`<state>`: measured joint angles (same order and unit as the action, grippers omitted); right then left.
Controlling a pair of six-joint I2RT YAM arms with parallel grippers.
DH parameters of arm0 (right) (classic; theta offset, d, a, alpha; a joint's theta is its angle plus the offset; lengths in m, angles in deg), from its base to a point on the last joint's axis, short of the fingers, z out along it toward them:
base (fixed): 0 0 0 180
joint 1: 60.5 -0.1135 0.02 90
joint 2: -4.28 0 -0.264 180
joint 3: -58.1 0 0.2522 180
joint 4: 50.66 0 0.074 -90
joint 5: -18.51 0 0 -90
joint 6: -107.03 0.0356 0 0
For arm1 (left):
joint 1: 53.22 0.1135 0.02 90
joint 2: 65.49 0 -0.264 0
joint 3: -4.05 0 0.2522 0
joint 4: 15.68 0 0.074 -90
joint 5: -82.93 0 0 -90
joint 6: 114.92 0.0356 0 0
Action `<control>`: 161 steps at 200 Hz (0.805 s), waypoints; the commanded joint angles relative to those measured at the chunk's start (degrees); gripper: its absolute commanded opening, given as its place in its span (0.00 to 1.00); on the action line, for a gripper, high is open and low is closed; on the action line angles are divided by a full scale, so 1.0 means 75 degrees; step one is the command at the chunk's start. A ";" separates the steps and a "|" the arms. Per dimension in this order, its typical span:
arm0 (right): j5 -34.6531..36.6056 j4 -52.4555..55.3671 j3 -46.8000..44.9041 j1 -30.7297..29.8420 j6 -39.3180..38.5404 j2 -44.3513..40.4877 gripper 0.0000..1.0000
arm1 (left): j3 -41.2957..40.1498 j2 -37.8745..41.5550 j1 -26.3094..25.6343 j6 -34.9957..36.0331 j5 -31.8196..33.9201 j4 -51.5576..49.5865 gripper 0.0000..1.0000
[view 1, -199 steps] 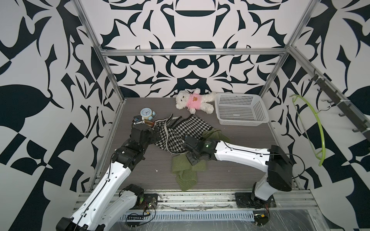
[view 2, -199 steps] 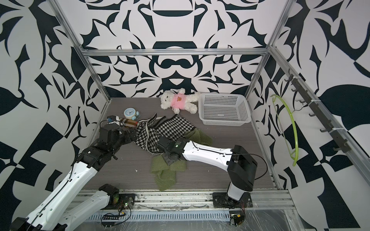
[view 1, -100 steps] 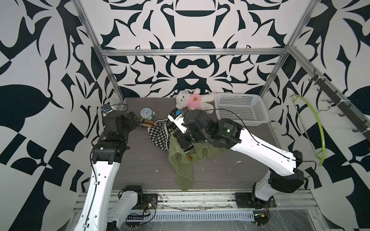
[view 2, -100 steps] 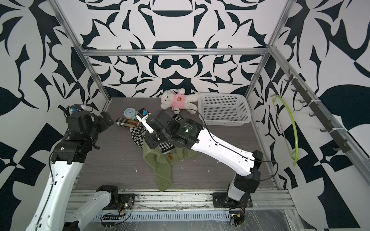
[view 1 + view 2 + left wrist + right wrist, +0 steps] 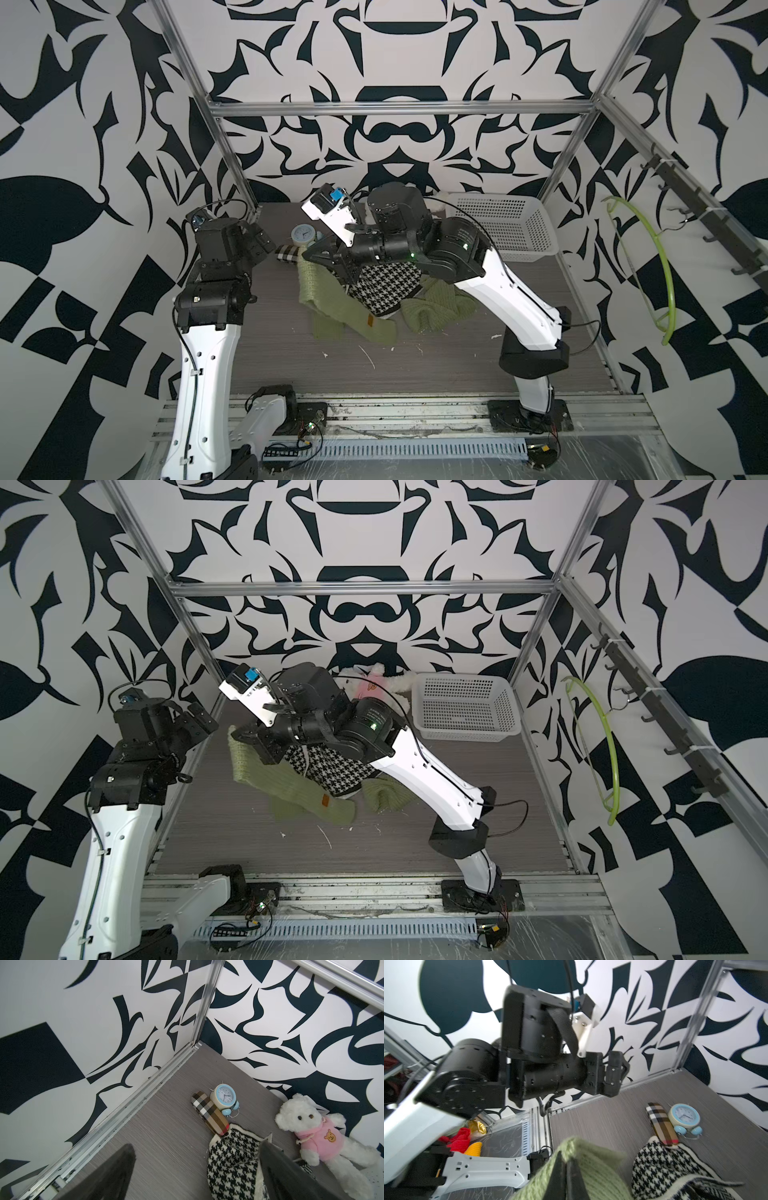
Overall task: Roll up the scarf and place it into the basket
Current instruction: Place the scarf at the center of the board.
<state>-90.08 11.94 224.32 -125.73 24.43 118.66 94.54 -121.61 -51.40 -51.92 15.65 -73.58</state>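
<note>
Holding one end of the green scarf [image 5: 332,305], your right claw [image 5: 311,257] is clenched above the bench [image 5: 415,365]. The scarf's length trails toward you, unrolled. Your left claw [image 5: 259,243] hangs near, spread and empty. The basket [image 5: 536,232] sits far right, well apart.

The scarf [image 5: 591,1169] in the right gripper [image 5: 566,1160] is chunky matt knit; the houndstooth cloth [image 5: 664,1163] beside it finer knit; table [image 5: 415,365] matt woodgrain; basket [image 5: 519,232] smooth plastic.
</note>
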 commanded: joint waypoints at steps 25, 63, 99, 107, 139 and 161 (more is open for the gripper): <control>0.0532 -0.2066 -0.3021 0.0002 -0.0545 -0.2777 0.00 | 0.0126 -0.0178 0.0140 0.0044 -0.0434 -0.0087 0.99; 0.2177 -0.1385 -0.6252 0.0393 -0.0025 -0.5299 0.00 | 0.0026 -0.0241 0.0168 0.0057 -0.0823 0.0032 0.99; 0.5236 0.0752 -1.0844 0.2098 0.2846 -0.8378 0.13 | -0.0092 -0.0353 0.0171 0.0121 -0.1301 0.0148 0.99; 0.5750 0.1697 -1.1330 0.2635 0.3500 -0.8682 0.40 | -0.0165 -0.0397 0.0172 0.0099 -0.1484 0.0210 0.99; 0.5820 0.2364 -1.1960 0.3073 0.4113 -0.9125 1.00 | -0.0444 -0.0559 0.0170 -0.0142 -0.2142 0.0503 0.99; 0.4104 0.0843 -1.2219 0.3007 0.3096 -0.8499 1.00 | -0.0470 -0.0663 0.0169 -0.0207 -0.2346 0.0505 0.99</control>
<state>-51.63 27.63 133.46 -102.74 49.69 51.19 91.79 -126.05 -50.33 -52.56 2.01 -71.40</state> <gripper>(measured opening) 0.991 0.992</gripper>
